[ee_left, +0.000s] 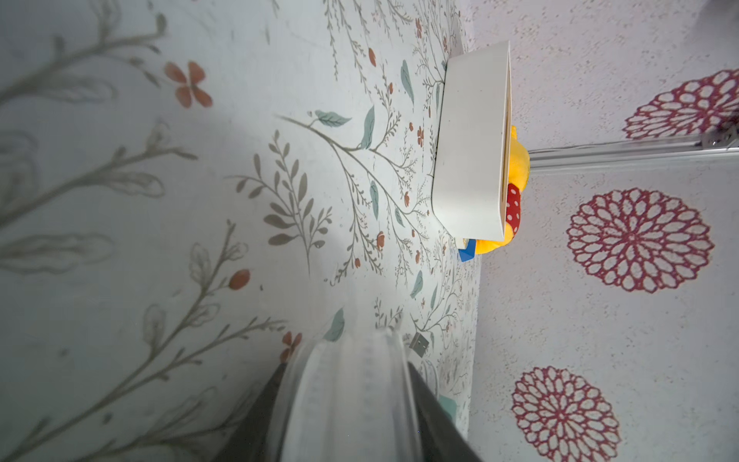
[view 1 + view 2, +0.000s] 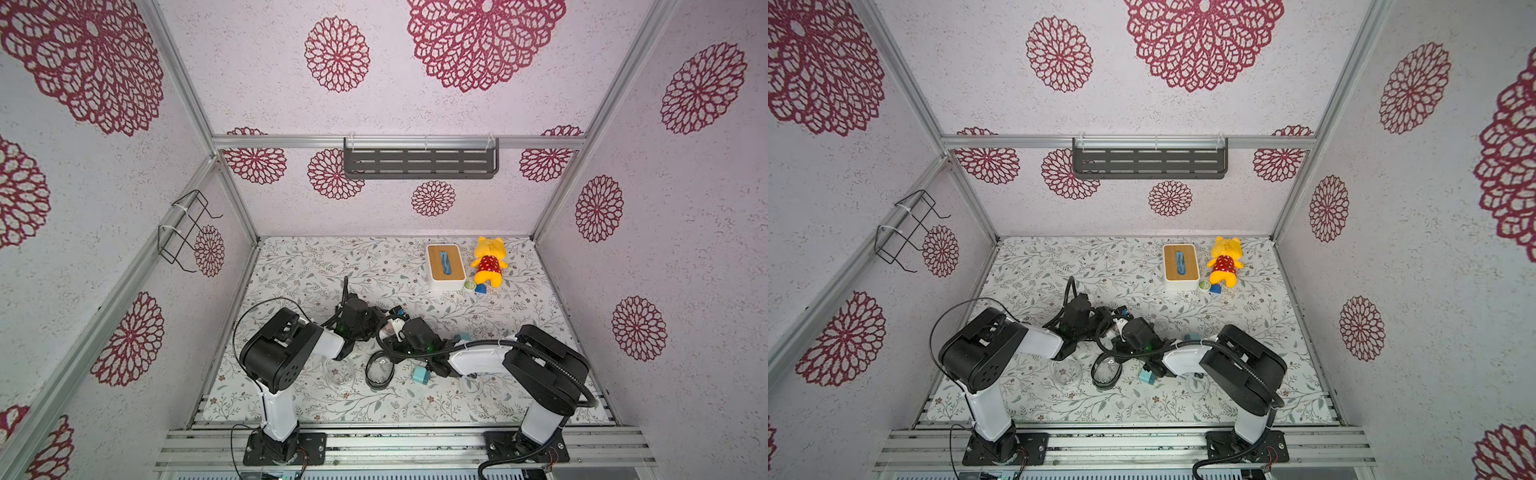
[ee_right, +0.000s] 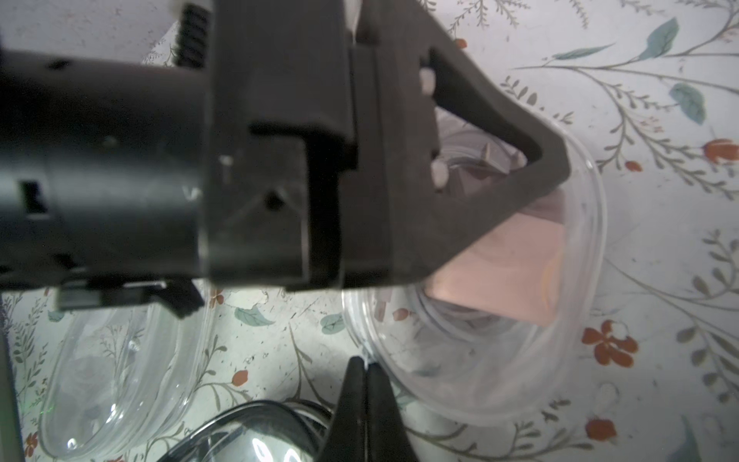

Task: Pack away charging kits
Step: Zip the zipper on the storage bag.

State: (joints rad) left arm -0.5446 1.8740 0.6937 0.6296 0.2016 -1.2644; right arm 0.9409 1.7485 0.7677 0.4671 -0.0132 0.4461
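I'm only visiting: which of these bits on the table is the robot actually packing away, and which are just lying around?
Part of the job: pink charger, in a clear case; front teal charger; second teal charger further back; empty clear case; dark-rimmed oval case.

Just lying about: white box; yellow plush; blue block; wall shelf.

— Your table cover point(image 2: 316, 266) was off-white, printed with grey-green sprigs, teal leaves and rust-red flowers; your walls point(image 2: 257, 83) were white, stamped with crimson lace rosettes.
— You also had a yellow plush point(image 2: 488, 264) in a red dress dotted white; your box point(image 2: 446, 286) was white with a tan wooden top; the small block point(image 2: 481, 288) was blue.
— And your chargers: the teal charger point(image 2: 421, 375) was plain teal; the pink charger point(image 3: 500, 276) showed pale pink through a clear case point(image 3: 480, 380).
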